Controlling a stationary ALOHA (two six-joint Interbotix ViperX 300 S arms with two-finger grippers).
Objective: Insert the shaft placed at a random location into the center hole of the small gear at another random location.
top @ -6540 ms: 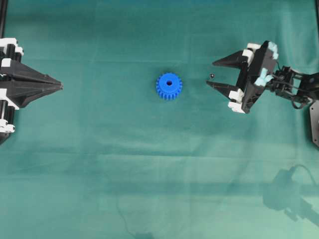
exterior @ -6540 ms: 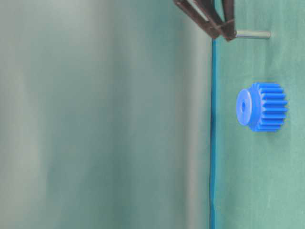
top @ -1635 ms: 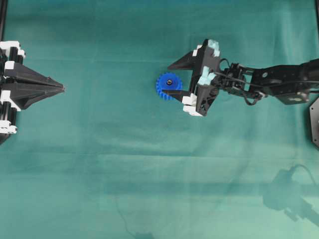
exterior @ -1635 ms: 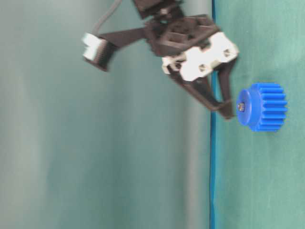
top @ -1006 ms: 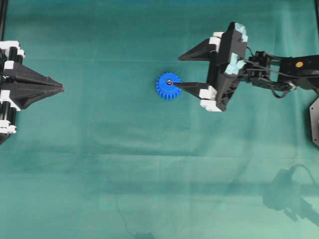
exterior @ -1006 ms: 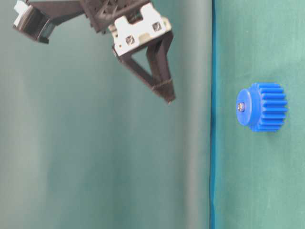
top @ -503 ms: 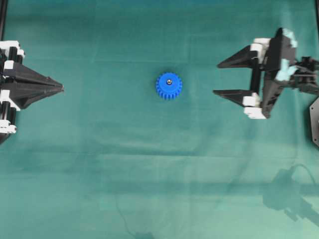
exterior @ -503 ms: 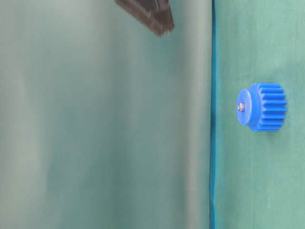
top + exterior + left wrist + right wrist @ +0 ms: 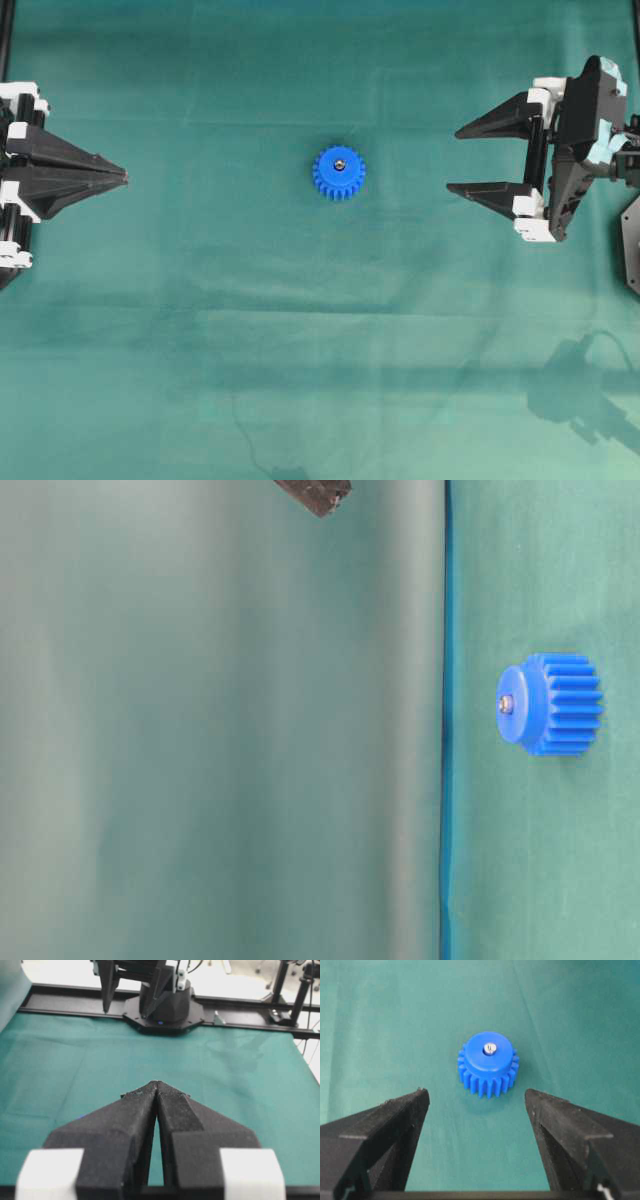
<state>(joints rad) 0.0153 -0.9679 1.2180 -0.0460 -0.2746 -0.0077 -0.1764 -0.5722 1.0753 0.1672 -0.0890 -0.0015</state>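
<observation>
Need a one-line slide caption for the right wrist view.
Silvery metal shaft seated in the bright blue plastic gear, framed by the open right pincer.

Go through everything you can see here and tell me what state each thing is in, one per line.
small gear: flat on the green cloth, hub up, touched by neither gripper.
shaft: standing in the gear's center hole, its tip showing just above the hub.
right gripper: open, empty, well off to the gear's right.
left gripper: shut, empty, at the left edge.
</observation>
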